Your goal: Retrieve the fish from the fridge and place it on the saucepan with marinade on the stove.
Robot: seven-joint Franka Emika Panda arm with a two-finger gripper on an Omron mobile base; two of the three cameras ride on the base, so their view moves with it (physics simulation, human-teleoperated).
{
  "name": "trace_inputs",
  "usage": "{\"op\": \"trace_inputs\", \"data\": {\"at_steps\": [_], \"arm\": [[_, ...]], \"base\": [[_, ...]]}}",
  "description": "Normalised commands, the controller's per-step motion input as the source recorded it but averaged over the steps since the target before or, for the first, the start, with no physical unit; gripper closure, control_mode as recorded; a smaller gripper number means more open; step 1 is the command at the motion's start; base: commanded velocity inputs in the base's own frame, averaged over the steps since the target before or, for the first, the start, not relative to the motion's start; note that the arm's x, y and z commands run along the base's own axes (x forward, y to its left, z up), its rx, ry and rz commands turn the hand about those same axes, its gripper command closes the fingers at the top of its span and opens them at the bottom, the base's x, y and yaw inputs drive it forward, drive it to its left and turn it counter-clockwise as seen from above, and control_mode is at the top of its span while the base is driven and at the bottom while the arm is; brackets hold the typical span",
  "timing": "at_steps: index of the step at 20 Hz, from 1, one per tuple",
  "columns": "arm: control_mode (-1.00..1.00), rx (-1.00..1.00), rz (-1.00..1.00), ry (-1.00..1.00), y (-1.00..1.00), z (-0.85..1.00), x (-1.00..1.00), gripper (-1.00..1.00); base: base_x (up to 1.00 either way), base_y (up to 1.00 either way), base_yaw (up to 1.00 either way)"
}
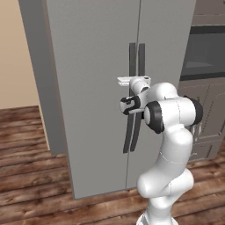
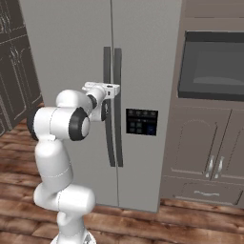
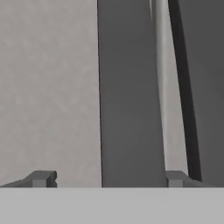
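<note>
The fridge (image 1: 96, 88) is shut, so the fish is presumably inside, unseen. The gripper (image 3: 107, 178) stands spread, its tips straddling the left door handle (image 3: 129, 96), perhaps not yet pinching; opening, fetching and carrying to the saucepan remain

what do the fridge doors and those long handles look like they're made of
Fridge doors: likely brushed or painted metal, judging by the flat matte grey with no gloss. Handles: darker, smooth, maybe coated metal or plastic; the render leaves it open.
</note>
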Motion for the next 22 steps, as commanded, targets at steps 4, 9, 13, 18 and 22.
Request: {"op": "trace_inputs", "data": {"at_steps": [4,9,13,18,22], "arm": [[-1.00,0.00,0.00,0.03,0.00,-0.03,0.06,-1.00],[-1.00,0.00,0.00,0.04,0.00,0.00,0.00,1.00],[-1.00,0.00,0.00,0.00,0.00,0.00,0.00,1.00],[-1.00,0.00,0.00,0.00,0.00,0.00,0.00,1.00],[-1.00,0.00,0.00,0.01,0.00,0.00,-0.07,1.00]], "base": [[0.00,0.00,0.00],[0.00,0.00,0.00],[0.00,0.00,0.00],[0.00,0.00,0.00],[0.00,0.00,0.00]]}}
